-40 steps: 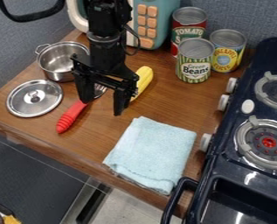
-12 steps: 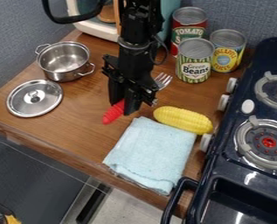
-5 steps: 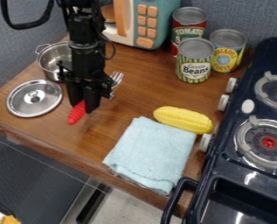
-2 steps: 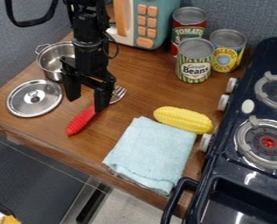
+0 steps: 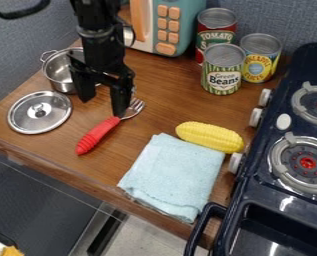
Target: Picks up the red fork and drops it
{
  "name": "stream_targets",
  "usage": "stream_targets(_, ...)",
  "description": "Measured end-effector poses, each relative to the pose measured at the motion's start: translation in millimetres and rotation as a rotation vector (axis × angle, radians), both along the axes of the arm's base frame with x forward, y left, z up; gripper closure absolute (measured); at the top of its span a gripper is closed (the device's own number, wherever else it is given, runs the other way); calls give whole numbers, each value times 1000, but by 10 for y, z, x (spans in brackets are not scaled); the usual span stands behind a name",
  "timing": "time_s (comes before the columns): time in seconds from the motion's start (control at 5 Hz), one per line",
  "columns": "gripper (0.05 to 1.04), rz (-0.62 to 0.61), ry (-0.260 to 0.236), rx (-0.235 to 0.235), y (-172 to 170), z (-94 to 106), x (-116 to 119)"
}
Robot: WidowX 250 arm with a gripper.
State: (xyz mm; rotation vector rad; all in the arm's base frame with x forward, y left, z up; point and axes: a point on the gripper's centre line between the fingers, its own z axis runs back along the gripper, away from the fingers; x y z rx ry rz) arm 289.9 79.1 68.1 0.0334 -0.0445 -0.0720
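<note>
The black gripper (image 5: pixel 102 106) stands open above the wooden counter, its two fingers apart with nothing between them. Just below it, the red-handled fork (image 5: pixel 98 135) lies on the counter, handle toward the front edge and metal tines pointing to the back right. The gripper's right finger overlaps the view of the fork near where handle meets metal; whether they touch I cannot tell.
Left of the gripper are a metal pot (image 5: pixel 58 71) and its lid (image 5: pixel 40 112). A yellow corn (image 5: pixel 209 137) lies beside a blue towel (image 5: pixel 175 176). Cans (image 5: pixel 222 69) stand at the back, a toy microwave (image 5: pixel 169 25) behind, a dark stove (image 5: pixel 281 165) at right.
The gripper carried the red fork leftward from beside the corn, then opened, and the fork came to lie on the counter. Most recently the gripper has risen slightly.
</note>
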Motion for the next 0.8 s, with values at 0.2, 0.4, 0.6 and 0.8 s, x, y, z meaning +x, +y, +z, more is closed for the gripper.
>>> stream_targets(0.2,83,19,-21,20,-2,135,-71)
stream_targets(0.4,83,9,11,44,-53,127,-135)
stream_targets(0.6,83,21,-16,55,-75,234,-233)
stream_targets(0.8,83,21,-16,55,-75,238,-231)
